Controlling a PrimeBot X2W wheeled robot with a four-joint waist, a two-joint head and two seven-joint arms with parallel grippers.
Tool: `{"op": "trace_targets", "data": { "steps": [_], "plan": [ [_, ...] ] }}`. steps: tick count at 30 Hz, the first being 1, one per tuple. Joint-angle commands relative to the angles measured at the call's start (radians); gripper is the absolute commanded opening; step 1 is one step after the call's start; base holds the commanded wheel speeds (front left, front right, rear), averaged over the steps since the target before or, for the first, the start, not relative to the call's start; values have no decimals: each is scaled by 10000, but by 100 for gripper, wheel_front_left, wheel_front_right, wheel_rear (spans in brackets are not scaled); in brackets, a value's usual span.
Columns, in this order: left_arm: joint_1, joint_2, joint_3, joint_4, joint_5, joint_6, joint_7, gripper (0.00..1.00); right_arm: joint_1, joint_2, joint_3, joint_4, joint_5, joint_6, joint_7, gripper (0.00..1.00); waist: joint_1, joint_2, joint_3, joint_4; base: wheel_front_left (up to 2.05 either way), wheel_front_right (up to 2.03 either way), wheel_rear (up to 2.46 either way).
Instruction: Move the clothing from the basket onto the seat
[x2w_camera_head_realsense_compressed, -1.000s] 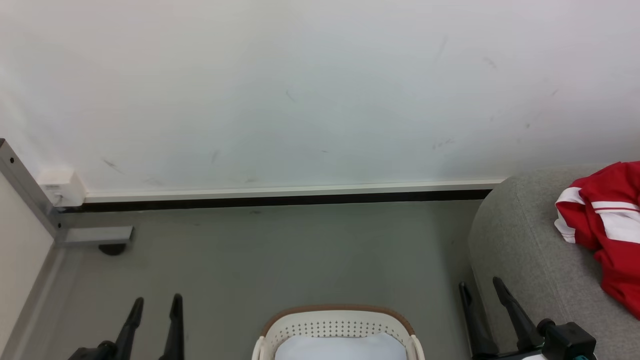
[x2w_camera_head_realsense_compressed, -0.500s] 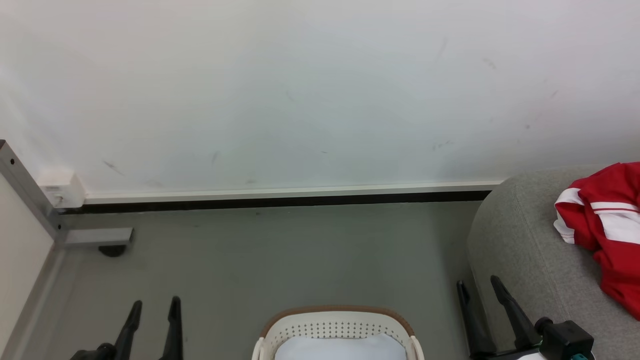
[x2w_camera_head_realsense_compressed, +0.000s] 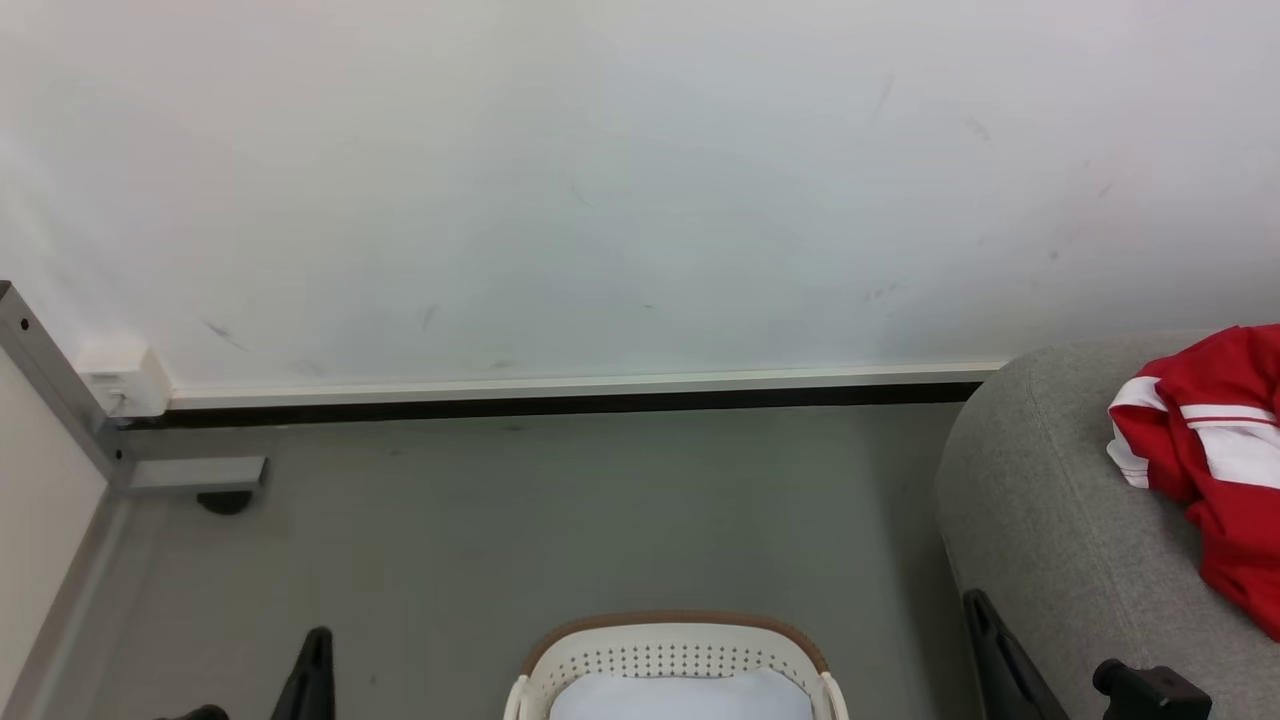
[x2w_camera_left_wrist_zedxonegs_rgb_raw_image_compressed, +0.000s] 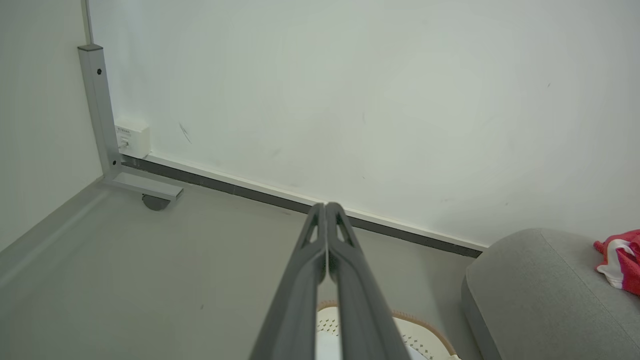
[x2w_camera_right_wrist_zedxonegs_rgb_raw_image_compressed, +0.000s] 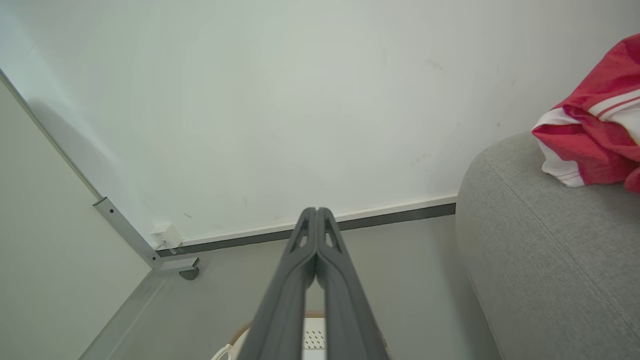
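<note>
Your left gripper (x2w_camera_left_wrist_zedxonegs_rgb_raw_image_compressed: 325, 206) and right gripper (x2w_camera_right_wrist_zedxonegs_rgb_raw_image_compressed: 316, 210) are both pressed together, gripping nothing. Clothing (x2w_camera_head_realsense_compressed: 1215, 440) lies on the seat (x2w_camera_head_realsense_compressed: 1040, 520), right. Basket (x2w_camera_head_realsense_compressed: 675, 650) stands near, holding white padding (x2w_camera_head_realsense_compressed: 680, 697).

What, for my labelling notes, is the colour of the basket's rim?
The basket rim is tan-brown, clearest in the head view.

This is looking like a bare staged test room: a scuffed plain white wall (x2w_camera_head_realsense_compressed: 640, 180) is filling the upper frame, a smooth grey floor (x2w_camera_head_realsense_compressed: 560, 520) is spreading below, a grey metal partition post (x2w_camera_head_realsense_compressed: 55, 375) is standing at the left, and a light grey upholstered seat (x2w_camera_head_realsense_compressed: 1040, 500) is sitting at the right.
</note>
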Motion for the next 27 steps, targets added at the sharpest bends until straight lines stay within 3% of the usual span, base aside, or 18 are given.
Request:
{"op": "trace_targets", "data": {
  "steps": [1,27],
  "plan": [
    [-298,44,82,-103,-433,-28,76,0,-216,-49,-126,-212,429,-1,71,0,0,0,5,9,0,0,0],
    [-729,-47,249,-211,-4516,16,1116,0,-443,-293,-833,-373,4346,-6,938,0,0,0,108,134,0,0,0]
  ]
}}
